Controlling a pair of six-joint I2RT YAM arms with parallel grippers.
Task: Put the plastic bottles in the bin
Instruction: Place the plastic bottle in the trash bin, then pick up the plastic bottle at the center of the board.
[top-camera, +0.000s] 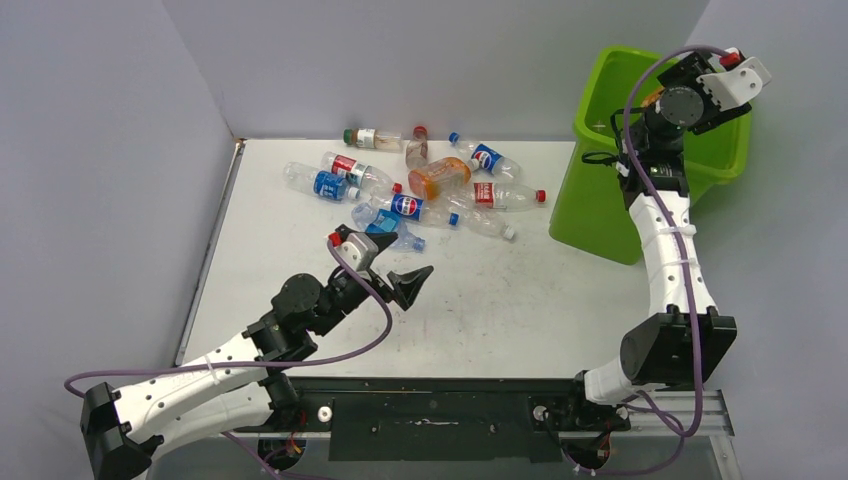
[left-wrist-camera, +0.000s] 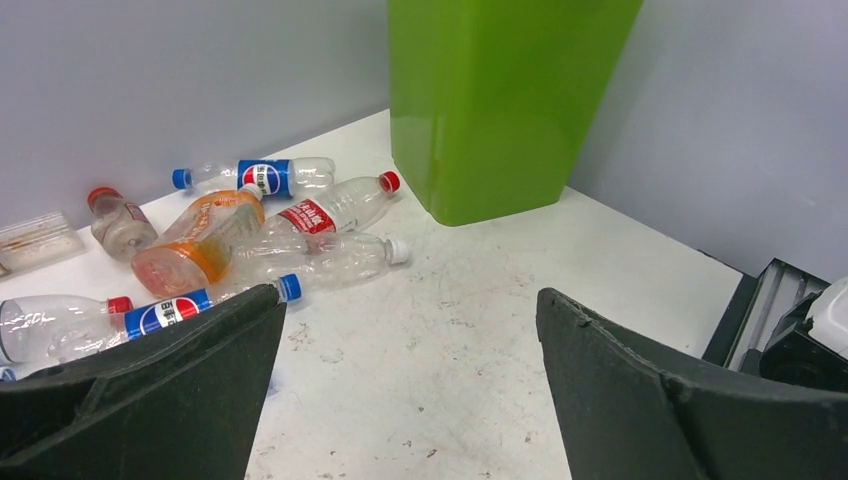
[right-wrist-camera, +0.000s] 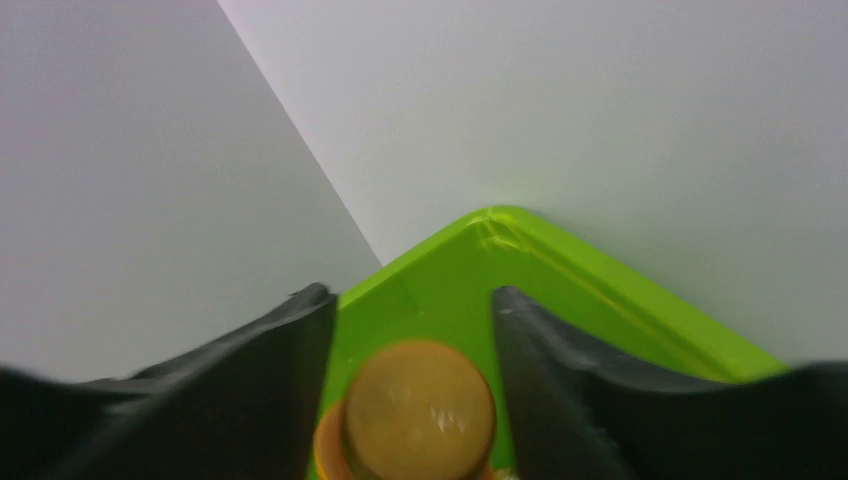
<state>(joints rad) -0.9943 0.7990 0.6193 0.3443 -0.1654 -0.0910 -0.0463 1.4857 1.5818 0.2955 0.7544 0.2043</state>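
Note:
Several plastic bottles (top-camera: 420, 185) lie in a pile at the back of the table, among them an orange one (top-camera: 438, 177), blue-label ones (top-camera: 485, 157) and a red-label one (top-camera: 500, 193). In the left wrist view the pile (left-wrist-camera: 250, 240) lies ahead to the left. My left gripper (top-camera: 385, 262) is open and empty just in front of the pile, above bare table (left-wrist-camera: 408, 295). My right gripper (top-camera: 652, 100) is over the lime-green bin (top-camera: 600, 200). Its jaws stand parted in the right wrist view (right-wrist-camera: 410, 295), with a blurred orange bottle (right-wrist-camera: 420, 405) between them and a gap at the left finger.
The bin (left-wrist-camera: 490, 110) stands at the table's right back corner, wholly on the table top. Grey walls close in the back and left. A small brown-cap bottle (top-camera: 362, 137) lies near the back wall. A purple cable loops over each arm.

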